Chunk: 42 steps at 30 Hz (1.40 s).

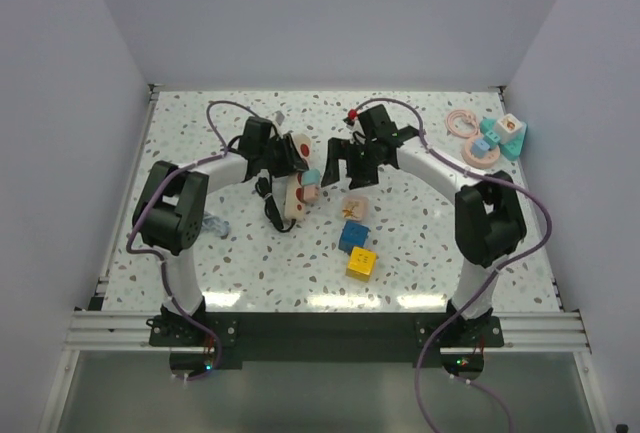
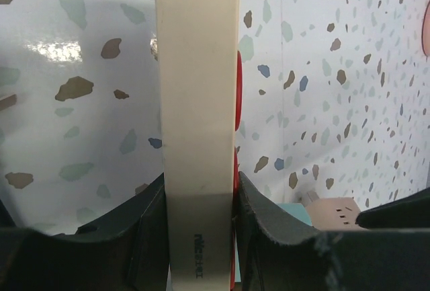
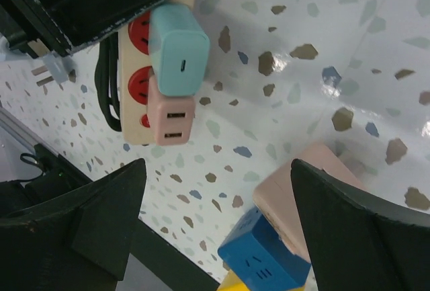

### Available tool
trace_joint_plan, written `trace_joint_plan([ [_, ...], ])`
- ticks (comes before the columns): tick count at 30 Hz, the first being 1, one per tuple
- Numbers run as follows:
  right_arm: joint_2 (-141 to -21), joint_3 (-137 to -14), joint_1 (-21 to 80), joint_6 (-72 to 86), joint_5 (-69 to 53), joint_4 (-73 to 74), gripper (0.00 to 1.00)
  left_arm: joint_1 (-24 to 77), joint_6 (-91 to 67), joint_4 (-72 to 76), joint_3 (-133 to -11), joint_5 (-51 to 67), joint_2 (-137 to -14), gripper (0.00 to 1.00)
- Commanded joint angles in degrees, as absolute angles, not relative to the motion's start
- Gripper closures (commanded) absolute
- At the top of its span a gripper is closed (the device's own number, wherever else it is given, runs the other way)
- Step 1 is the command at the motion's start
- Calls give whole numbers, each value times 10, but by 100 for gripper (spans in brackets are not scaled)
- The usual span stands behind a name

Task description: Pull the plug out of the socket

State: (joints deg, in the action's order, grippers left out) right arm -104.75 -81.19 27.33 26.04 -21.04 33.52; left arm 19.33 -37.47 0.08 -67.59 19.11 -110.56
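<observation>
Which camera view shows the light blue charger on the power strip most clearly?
The right wrist view: the light blue charger is large and sharp, plugged into the power strip beside a pink adapter. The top view shows only a tiny blue spot. The left wrist view shows just a blue corner.

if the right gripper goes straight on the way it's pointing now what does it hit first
probably bare table top, in the gap between the pink charger on the socket and the blue cube; depth is unclear, so not certain
</observation>
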Motion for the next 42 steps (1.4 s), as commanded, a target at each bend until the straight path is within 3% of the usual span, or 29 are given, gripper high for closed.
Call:
trace_joint_plan([
  [1, -1070, -861, 280, 262, -256, 274, 9, 198, -404, 52, -679, 226, -1058, 100],
  [16, -1189, -933, 292, 318, -296, 227, 35, 212, -418, 57, -679, 231, -1049, 100],
  [19, -1208, -943, 295, 332, -311, 215, 46, 215, -423, 61, -674, 231, -1049, 100],
  [20, -1213, -946, 297, 332, -313, 216, 59, 215, -424, 65, -671, 231, -1048, 100],
  [25, -1205, -936, 300, 323, -309, 235, 99, 214, -416, 56, -668, 219, -1049, 100],
  [34, -1143, -911, 269, 286, -306, 282, 100, 193, -388, 46, -631, 192, -1062, 100],
  [42, -1165, -962, 251, 240, -349, 353, 100, 185, -383, 54, -622, 194, -1077, 100],
])
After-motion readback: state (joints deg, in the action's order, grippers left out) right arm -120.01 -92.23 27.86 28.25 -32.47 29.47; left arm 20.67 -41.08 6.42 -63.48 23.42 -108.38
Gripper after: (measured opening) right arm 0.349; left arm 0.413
